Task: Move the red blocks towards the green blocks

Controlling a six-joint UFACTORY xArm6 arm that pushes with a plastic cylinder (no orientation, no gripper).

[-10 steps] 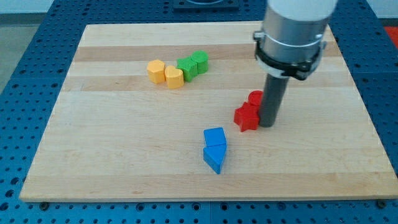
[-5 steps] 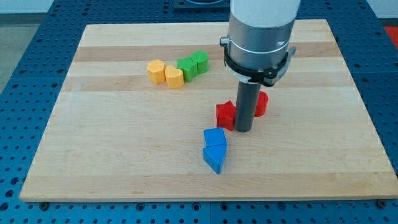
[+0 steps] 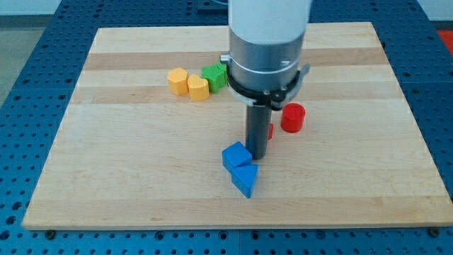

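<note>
Camera view shows my tip (image 3: 256, 156) touching the blue cube (image 3: 236, 155). Just below sits a blue triangle block (image 3: 245, 178). One red cylinder (image 3: 292, 117) stands right of my tip; another red block (image 3: 270, 130) hides behind it. Green block (image 3: 213, 76) and yellow blocks (image 3: 188, 83) lie far above. No claw shows.

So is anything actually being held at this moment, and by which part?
Nothing is held; the arm has no gripper. My tip sits beside the upper blue block, apparently touching it, with a red block mostly hidden behind the rod.

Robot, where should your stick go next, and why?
Probably back toward the view's right, to get behind the red cylinder. My tip now sits against the blue cube, which isn't my job. The other red block is mostly hidden behind the rod, and the green blocks lie toward the view's top-left.
</note>
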